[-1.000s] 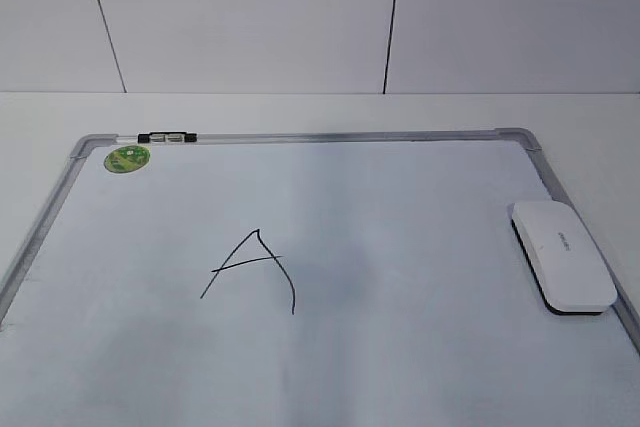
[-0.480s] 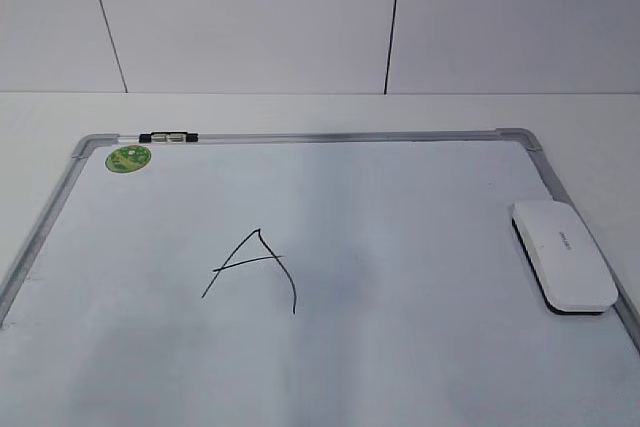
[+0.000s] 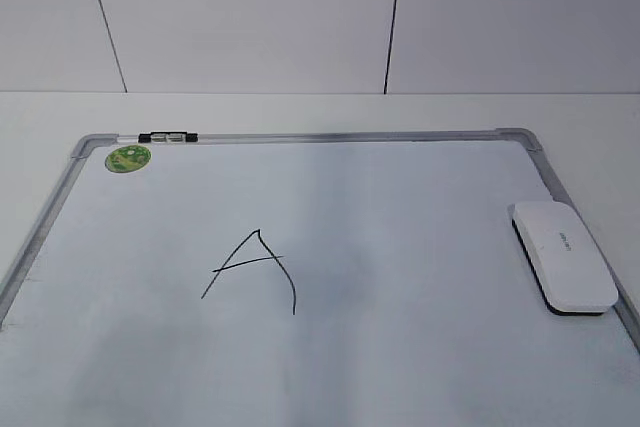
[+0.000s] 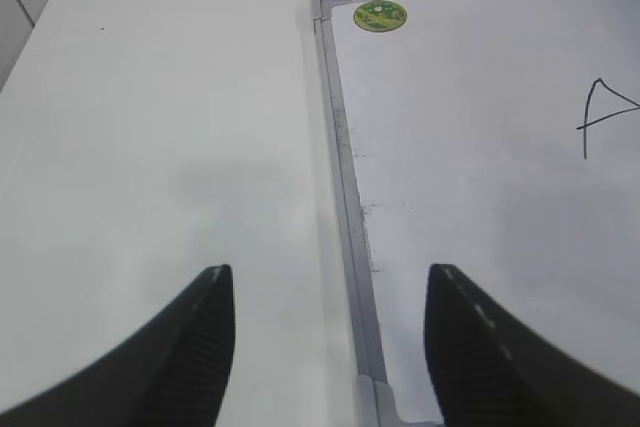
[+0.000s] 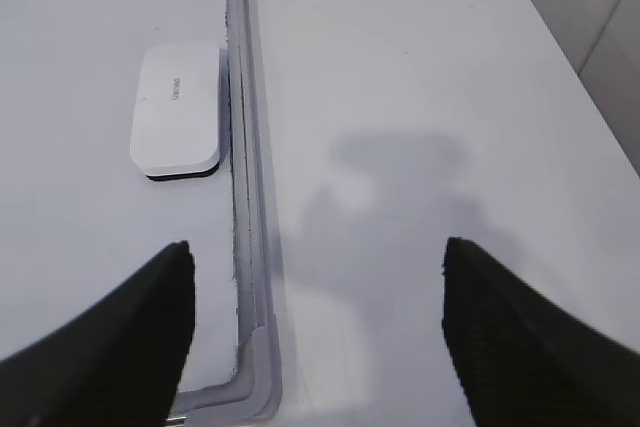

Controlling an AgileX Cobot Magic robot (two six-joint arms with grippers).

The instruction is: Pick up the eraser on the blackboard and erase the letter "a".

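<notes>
A white eraser [image 3: 562,256] lies flat against the blackboard's [image 3: 300,136] right frame. It looks light, rigid and smooth; gripping across its long sides seems best. Both the left gripper [image 4: 330,332] and right gripper [image 5: 318,322] hover wide open, empty.

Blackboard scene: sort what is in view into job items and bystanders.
Job items: eraser, blackboard, the drawn letter, an angular capital "A", open right gripper.
Bystanders: green magnet, black clip on the top frame, open left gripper, table.
</notes>
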